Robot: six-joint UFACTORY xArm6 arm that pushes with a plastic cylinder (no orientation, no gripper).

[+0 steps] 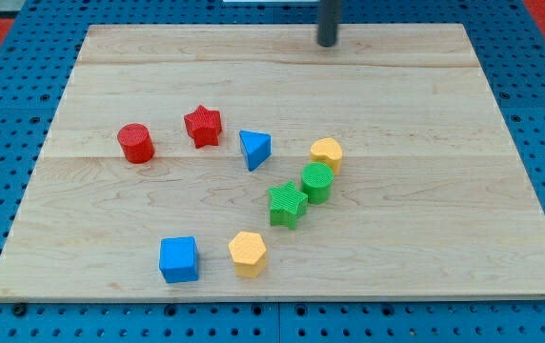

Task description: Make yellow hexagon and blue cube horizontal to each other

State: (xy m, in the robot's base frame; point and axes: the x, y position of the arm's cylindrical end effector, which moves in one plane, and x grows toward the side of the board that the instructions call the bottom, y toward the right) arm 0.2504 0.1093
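Observation:
The yellow hexagon (248, 252) lies near the view's bottom, just right of the blue cube (178, 259); the two sit side by side with a small gap, the cube slightly lower. My tip (327, 43) is at the view's top, right of centre, far from both blocks and touching no block.
A red cylinder (135, 143), a red star (202, 126) and a blue triangle (254, 149) lie across the middle. A yellow heart (326, 152), a green cylinder (316, 182) and a green star (287, 204) cluster right of centre. The wooden board (444, 238) rests on a blue pegboard.

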